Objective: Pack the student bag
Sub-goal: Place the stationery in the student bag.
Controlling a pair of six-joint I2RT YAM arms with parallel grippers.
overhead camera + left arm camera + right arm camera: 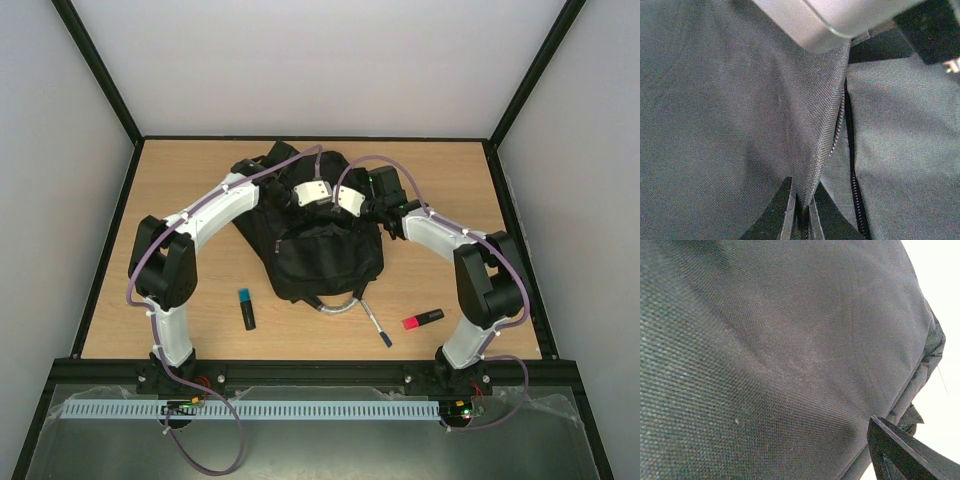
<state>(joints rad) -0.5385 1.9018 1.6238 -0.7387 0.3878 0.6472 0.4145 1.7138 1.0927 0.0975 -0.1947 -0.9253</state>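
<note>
Pale walls edged by black frame posts close in a light wooden surface. The student bag lies flat at its middle, grey loop handle toward the arms. The left claw is clenched on a fold of bag fabric beside a zip. The right claw presses against the bag; its grip cannot be told. Nearer lie a blue-capped marker, pink highlighter and pen.

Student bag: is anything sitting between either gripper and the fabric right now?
Nothing visible. The left gripper pinches a fold of the student bag beside its zipper; the right gripper is close up against the fabric. The blue-capped marker, pen and pink highlighter lie on the table nearer the arm bases.
</note>
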